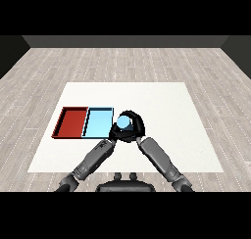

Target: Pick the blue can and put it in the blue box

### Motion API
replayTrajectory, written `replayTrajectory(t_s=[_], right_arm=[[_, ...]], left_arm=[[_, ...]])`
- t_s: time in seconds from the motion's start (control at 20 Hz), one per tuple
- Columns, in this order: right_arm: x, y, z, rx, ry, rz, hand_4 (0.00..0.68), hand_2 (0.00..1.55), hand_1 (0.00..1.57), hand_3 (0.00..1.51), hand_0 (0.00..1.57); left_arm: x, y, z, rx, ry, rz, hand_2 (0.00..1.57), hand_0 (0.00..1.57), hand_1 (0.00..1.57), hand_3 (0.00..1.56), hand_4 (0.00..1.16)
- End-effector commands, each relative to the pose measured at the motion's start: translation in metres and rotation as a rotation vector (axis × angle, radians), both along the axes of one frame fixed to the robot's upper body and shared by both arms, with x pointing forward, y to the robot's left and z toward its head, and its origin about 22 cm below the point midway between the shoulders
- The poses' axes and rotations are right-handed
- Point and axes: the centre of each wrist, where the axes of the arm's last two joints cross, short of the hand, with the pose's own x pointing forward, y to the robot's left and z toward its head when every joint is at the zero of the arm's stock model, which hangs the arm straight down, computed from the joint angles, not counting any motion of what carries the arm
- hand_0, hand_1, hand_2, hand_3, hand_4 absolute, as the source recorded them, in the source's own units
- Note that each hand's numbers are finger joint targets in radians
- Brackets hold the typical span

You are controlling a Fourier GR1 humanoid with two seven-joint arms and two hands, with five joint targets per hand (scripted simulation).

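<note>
Nothing to read here, folks: no lettering, label, brand, number or sign shows on the blue can (pixel 123 122) at centre frame, on the red tray (pixel 71 122) or light blue tray (pixel 98 122) at its left, or on the white worktop (pixel 171 110).

The white table (pixel 162 135) sits on a pale plank floor (pixel 122 61), and on its left part two shallow trays lie side by side, touching: the red tray (pixel 71 122) on the outside, the light blue tray (pixel 98 122) next to it. Just beside the blue tray's right edge the blue can (pixel 123 122) shows its round top, raised in the right robot hand (pixel 138 129), whose black fingers curl round it from the right and above. The left robot hand (pixel 114 133) is close against the can's lower left; how its fingers lie is hard to tell. Both grey forearms slant in from below and meet there.
</note>
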Motion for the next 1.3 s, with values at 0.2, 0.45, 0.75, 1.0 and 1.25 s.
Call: replayTrajectory(t_s=[0.2,0.45,0.75,1.0,1.25], right_arm=[[-0.004,0.006,-0.002,0.074,0.019,0.014,0.634,1.44,1.46,1.4,1.46],[-0.004,0.0,0.006,0.099,0.014,-0.001,0.609,1.44,1.43,1.39,1.43],[-0.004,-0.025,-0.018,0.057,0.066,0.063,0.031,0.93,0.82,0.62,0.82],[-0.003,-0.002,0.002,0.006,0.04,0.087,0.0,0.0,0.0,0.0,0.0],[-0.004,-0.013,0.01,0.011,0.038,0.075,0.0,0.0,0.0,0.0,0.0]], left_arm=[[-0.006,-0.005,-0.02,-0.152,0.039,0.03,1.57,1.57,1.57,1.46,0.82],[-0.009,-0.001,-0.025,-0.146,-0.014,0.048,1.57,1.57,1.57,1.51,1.0],[0.006,-0.007,-0.013,-0.176,-0.091,0.086,1.57,1.57,1.57,1.54,1.04],[0.006,-0.007,-0.015,-0.154,-0.116,0.08,1.57,1.57,1.57,1.54,1.12],[-0.001,0.003,-0.012,-0.139,-0.127,0.088,1.57,1.57,1.57,1.52,1.13]])
